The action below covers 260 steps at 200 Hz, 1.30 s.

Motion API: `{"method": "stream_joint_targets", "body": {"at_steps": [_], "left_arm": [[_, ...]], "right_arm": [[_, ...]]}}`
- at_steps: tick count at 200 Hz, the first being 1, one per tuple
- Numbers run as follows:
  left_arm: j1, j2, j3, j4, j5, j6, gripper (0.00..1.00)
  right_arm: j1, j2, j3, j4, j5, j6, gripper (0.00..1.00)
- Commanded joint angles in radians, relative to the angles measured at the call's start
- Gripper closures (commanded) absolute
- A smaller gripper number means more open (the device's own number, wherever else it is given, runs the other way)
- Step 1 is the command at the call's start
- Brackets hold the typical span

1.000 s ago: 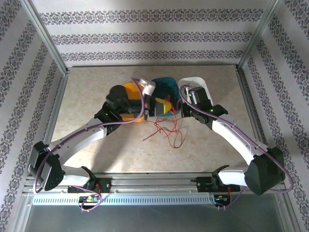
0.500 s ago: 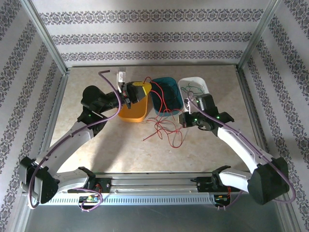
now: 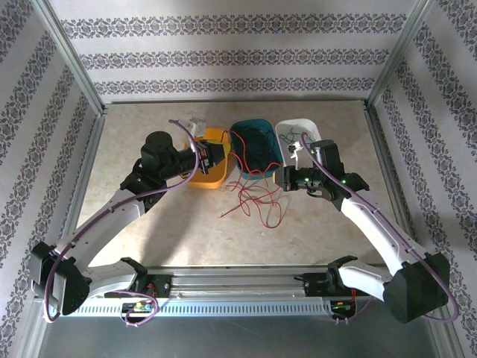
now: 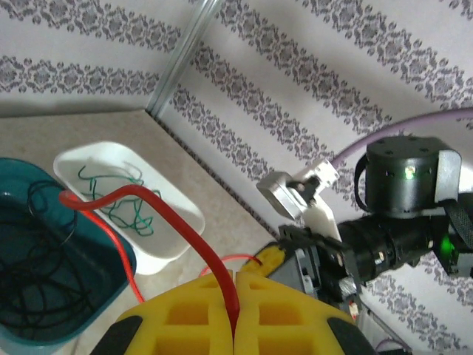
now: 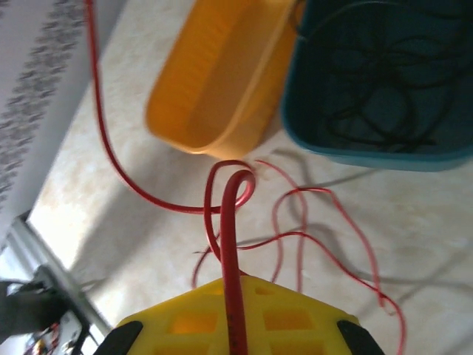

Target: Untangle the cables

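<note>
Marbled tabletop (image 3: 179, 231), red cable (image 4: 188, 229) clamped in left gripper (image 4: 235, 310), ends hidden

Orange bin (image 3: 212, 174), teal bin (image 3: 252, 123), white bin (image 3: 298, 124) on beige table (image 3: 149, 224)

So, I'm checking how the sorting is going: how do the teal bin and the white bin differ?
Contents: the teal bin holds black cables; the white bin holds a green cable. Place: the teal bin stands in the middle, beside the orange bin; the white bin stands at the right end of the row. Both are open-topped and upright on the table.
</note>
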Motion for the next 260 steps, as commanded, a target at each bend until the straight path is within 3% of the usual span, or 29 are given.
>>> {"method": "stream_joint_targets", "body": {"at_steps": [1,11,23,35,55,84,125,159,220,260], "left_arm": [[-0.017,-0.016,0.009,-0.051,0.123,0.054,1.00],[-0.023,-0.017,0.016,-0.067,0.174,0.055,1.00],[-0.036,-0.014,0.019,-0.081,0.224,0.054,1.00],[-0.052,-0.010,0.028,-0.112,0.248,0.064,1.00],[-0.089,0.004,0.048,-0.173,0.251,0.100,1.00],[-0.128,0.034,0.071,-0.222,0.249,0.132,1.00],[-0.137,0.031,0.062,-0.194,0.239,0.120,1.00],[-0.137,0.018,0.064,-0.201,0.231,0.125,1.00],[-0.138,0.017,0.060,-0.207,0.230,0.131,1.00],[-0.137,0.019,0.025,-0.206,0.218,0.145,1.00]], "right_arm": [[0.003,0.015,-0.049,-0.041,0.227,0.041,0.86],[0.003,0.012,-0.083,-0.049,0.295,0.065,0.80],[0.005,0.002,-0.119,-0.053,0.354,0.089,0.59],[0.006,-0.015,-0.144,-0.050,0.377,0.104,0.44],[0.020,-0.045,-0.161,-0.020,0.334,0.095,0.35],[0.091,-0.025,-0.129,0.006,0.228,0.033,0.37],[0.201,0.139,-0.074,0.047,0.015,-0.018,0.44],[0.215,0.291,-0.011,0.073,-0.094,-0.059,0.48],[0.223,0.482,0.071,0.118,-0.137,-0.077,0.50],[0.229,0.582,0.109,0.138,-0.085,-0.089,0.51]]}}
